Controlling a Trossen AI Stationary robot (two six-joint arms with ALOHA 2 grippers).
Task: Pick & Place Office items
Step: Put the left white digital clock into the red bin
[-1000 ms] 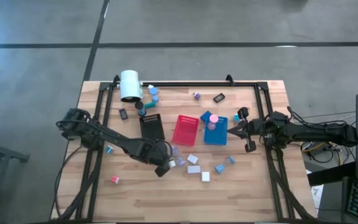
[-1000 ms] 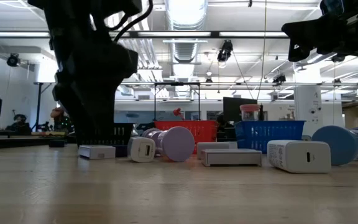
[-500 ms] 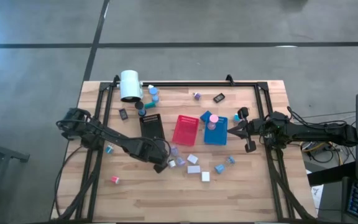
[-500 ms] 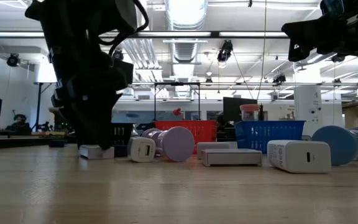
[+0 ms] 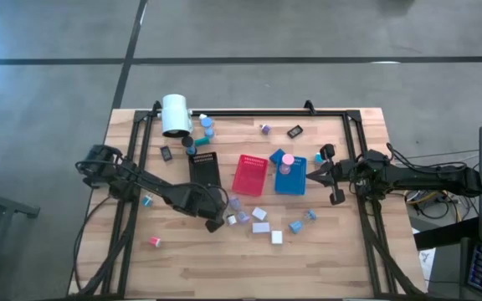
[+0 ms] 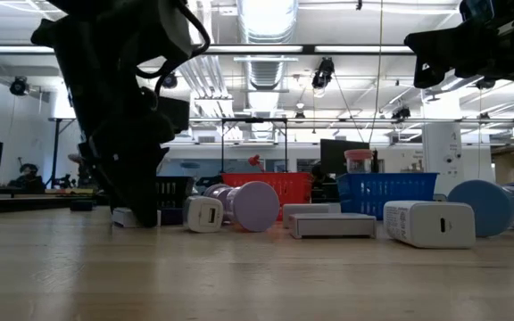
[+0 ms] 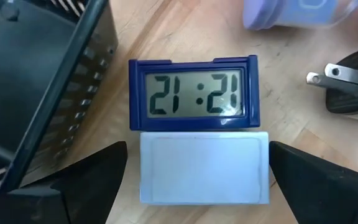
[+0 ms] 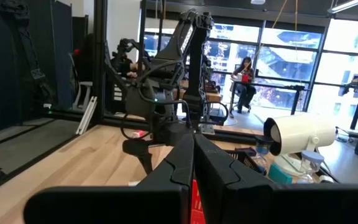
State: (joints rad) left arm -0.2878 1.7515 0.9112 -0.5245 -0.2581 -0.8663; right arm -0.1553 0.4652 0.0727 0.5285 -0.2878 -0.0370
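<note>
A small digital clock (image 7: 193, 93) with a blue frame and a white block-shaped part (image 7: 204, 168) lies flat on the wooden table, beside the black tray (image 7: 36, 81). My left gripper (image 7: 197, 168) is open and points steeply down over it. Its fingers (image 7: 86, 180) stand close on either side of the white part. In the high view this gripper (image 5: 215, 224) is near the table's middle; in the low view it (image 6: 136, 209) reaches down to the table top. My right gripper (image 5: 308, 176) waits shut, held level above the table at the right, by the blue tray.
The black tray (image 5: 204, 170), red tray (image 5: 250, 174) and blue tray (image 5: 290, 177) stand in a row mid-table. A big white cylinder (image 5: 175, 114) lies at the far left. Several loose pieces lie close by: a lavender one (image 7: 291, 12), a black plug (image 7: 353, 87) and white blocks (image 5: 260, 215).
My left gripper has sunk toward the table, coming down over the clock beside the black tray; its fingers stay open. Nothing on the table has moved.
</note>
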